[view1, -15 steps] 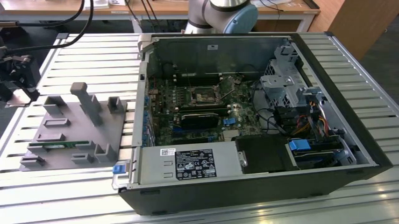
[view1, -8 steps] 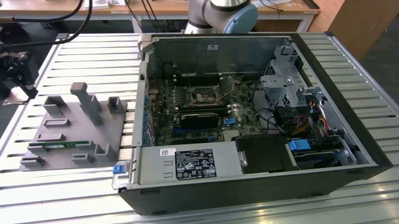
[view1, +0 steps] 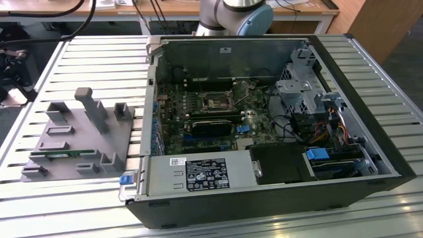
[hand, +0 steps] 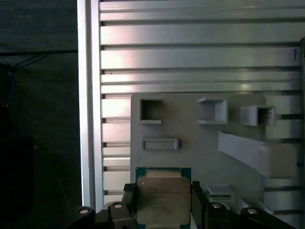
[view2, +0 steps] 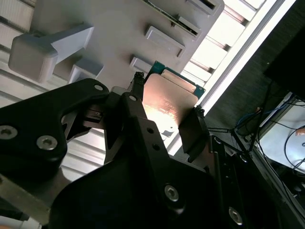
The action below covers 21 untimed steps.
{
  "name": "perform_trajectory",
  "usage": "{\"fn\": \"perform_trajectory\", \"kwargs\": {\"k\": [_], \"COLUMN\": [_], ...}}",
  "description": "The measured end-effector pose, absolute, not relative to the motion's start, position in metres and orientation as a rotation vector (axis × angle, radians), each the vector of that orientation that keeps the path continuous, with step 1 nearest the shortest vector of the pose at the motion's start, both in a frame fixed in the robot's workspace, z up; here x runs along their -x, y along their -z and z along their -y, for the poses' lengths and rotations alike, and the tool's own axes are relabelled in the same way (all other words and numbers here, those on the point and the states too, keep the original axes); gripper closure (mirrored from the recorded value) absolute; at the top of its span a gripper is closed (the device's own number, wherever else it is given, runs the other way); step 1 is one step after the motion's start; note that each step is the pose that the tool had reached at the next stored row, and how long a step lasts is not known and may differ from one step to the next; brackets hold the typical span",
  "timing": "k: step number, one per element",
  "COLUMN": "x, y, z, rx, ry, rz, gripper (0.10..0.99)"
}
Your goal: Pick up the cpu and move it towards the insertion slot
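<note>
— Over the grey fixture plate (hand: 190, 138), what has the gripper (view2: 167, 97) got?

— The cpu (hand: 162, 202). In both wrist views the two black fingers (hand: 198, 205) pinch it by opposite edges. Its silvery lid faces the first wrist camera, with a green rim showing around it.

— Is it lifted clear of the plate?

— Yes. In the first wrist view the cpu sits in front of the plate's edge, near a shallow rectangular frame (hand: 159, 143) and a square pocket (hand: 151, 110) moulded into the plate. Its underside is hidden, but the fingers hold it well above the plate's height.

— And the insertion slot?

— In the exterior view the insertion slot (view1: 217, 102) lies on the motherboard (view1: 198, 106) inside the open computer case (view1: 264, 203). It is a shiny silver frame with a dark centre, just beside a wider black block (view1: 211, 127).

— How does the plate lie relative to it?

— The plate rests on the slatted aluminium table (view1: 99, 54), outside the case on the exterior view's left. It is well apart from the slot, with the case wall between them.

— Anything else on the plate?

— Upright grey posts (view1: 92, 109), and a green memory strip (view1: 66, 154) standing on its long edge near the plate's near edge.

— The arm?

— Its grey and blue joint (view1: 241, 15) stands behind the case.
</note>
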<state>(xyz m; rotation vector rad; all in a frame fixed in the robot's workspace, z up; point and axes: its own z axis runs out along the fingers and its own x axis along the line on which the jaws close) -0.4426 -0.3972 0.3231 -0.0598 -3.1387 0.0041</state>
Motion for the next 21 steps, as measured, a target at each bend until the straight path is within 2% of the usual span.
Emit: {"fn": "perform_trajectory", "kwargs": {"k": [21], "x": [0.443], "y": [-0.355], "z": [0.396], "rx": [0.060], "ry": [-0.004], "rz": [3.139], "gripper": [0.545]}}
